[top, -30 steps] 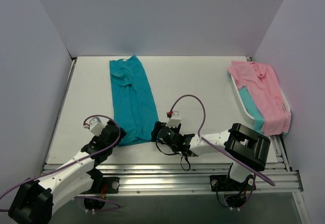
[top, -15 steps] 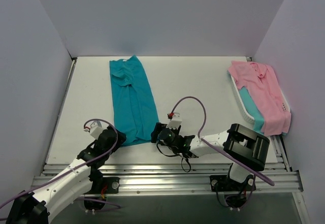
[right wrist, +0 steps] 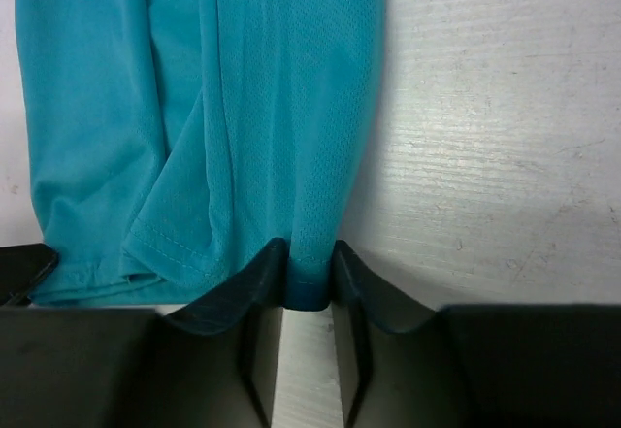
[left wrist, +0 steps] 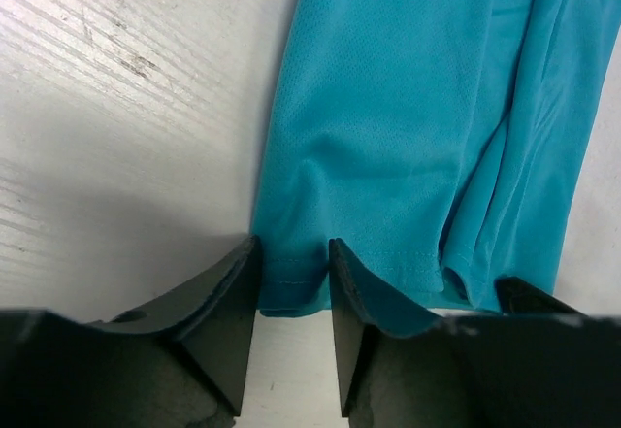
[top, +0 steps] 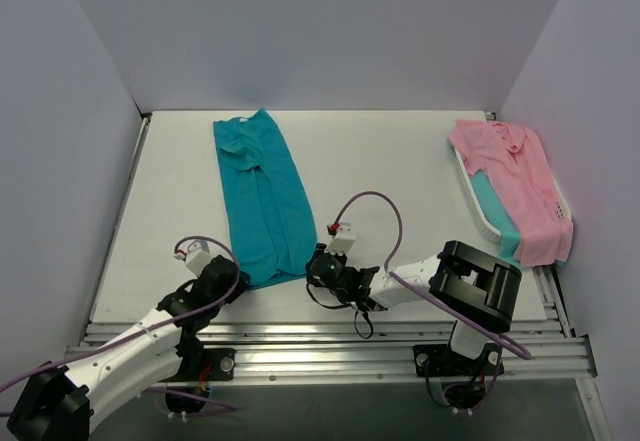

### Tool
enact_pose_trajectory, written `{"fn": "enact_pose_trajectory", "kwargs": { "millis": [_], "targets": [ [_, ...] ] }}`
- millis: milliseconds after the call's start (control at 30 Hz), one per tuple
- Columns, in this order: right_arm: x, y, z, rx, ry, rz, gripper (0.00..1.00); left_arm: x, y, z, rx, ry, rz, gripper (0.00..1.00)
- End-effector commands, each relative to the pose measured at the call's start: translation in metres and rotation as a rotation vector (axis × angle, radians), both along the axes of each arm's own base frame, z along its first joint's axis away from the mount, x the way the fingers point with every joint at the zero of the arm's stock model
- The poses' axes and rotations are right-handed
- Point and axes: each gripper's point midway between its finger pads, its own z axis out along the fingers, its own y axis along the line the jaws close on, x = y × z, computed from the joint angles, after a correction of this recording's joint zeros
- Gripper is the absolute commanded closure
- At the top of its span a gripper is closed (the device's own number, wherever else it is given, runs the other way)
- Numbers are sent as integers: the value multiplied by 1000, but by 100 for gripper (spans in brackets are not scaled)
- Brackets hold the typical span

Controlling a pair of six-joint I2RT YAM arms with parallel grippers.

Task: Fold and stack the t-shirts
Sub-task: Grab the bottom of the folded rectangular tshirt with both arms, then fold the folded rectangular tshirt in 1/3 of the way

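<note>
The teal t-shirt is laid as a long narrow strip on the table, left of the middle, with its long axis run from the far edge to the near edge. Its near hem is met at both corners. The right gripper is seen pinched on the right corner, while the left gripper is set astride the left corner, jaws partly closed; whether cloth is clamped there cannot be told

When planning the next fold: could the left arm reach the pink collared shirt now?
Probably not: the left gripper sits at the teal t-shirt's hem, and the pink collared shirt drapes the basket at far right, past the right arm.
</note>
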Motion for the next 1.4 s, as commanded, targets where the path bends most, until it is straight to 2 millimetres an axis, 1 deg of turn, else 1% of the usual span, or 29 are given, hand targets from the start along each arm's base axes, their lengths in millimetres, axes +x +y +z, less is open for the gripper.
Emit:
{"fn": "enact_pose_trajectory", "kwargs": {
  "millis": [0,33,67,133,167,333,467,500,533,567,600,633,767,800,833,867,933,967,1000,1033,1100,1133,1167,1200,1233,1267,1300,1333,1367],
  "targets": [
    [-2,-1,-3,-17,4,0,83,3,2,3,-1,-16,27,63],
    [-2,-1,-3,-18,5,0,86,4,2,2,1,-17,29,77],
    [-2,-2,-4,-21,4,-1,92,4,2,2,2,-19,30,83],
    [-2,-2,-3,-21,3,0,96,4,4,2,13,-23,35,97],
    [-3,-2,-3,-21,4,-1,100,5,5,2,16,-26,39,98],
    [-3,-10,-2,-44,2,-11,100,7,4,11,37,-37,19,98],
    [-10,-17,5,-58,-1,-10,100,2,4,19,36,-43,2,98],
    [-10,-17,10,-50,-6,-10,100,2,3,24,24,-56,-3,98],
    [-13,-19,9,-70,1,-4,100,0,3,25,25,-56,-5,98],
    [-16,-17,13,-70,-2,2,100,0,3,29,20,-62,-7,98],
    [-15,-14,22,-55,-15,-1,100,-1,3,32,18,-68,-15,98],
    [-16,-15,24,-68,-15,0,100,-2,4,33,20,-70,-17,98],
    [-11,-5,49,-59,-53,1,100,1,3,52,19,-103,-29,98],
    [-9,-3,53,-62,-59,1,100,3,2,61,19,-118,-34,98],
    [-6,-5,57,-88,-72,-4,100,5,2,66,23,-125,-36,98],
    [-2,3,67,-77,-84,-3,100,6,1,71,25,-134,-36,98],
    [4,6,75,-104,-106,-7,100,12,2,86,39,-163,-32,98],
    [10,15,84,-98,-119,-10,100,16,1,92,41,-181,-29,98],
    [14,15,85,-118,-122,-15,100,21,0,100,62,-194,-38,98],
    [19,16,88,-135,-133,-18,100,25,3,105,84,-208,-20,98],
    [32,26,97,-140,-148,-29,100,34,7,107,143,-203,-9,98],
    [42,24,95,-164,-150,-36,100,42,8,119,149,-230,10,98],
    [49,26,98,-166,-156,-42,100,47,7,122,160,-234,13,98],
    [57,32,109,-151,-169,-51,100,54,11,119,202,-219,16,98],
    [68,30,111,-151,-170,-67,100,62,10,127,205,-235,20,98],
    [75,31,108,-171,-170,-67,100,70,7,133,197,-250,18,98],
    [84,34,117,-160,-182,-77,100,76,8,128,233,-232,5,98],
    [91,34,120,-162,-186,-85,100,85,15,132,238,-236,26,98],
    [104,29,117,-177,-180,-105,100,96,12,135,239,-242,13,98]
  ]
}}
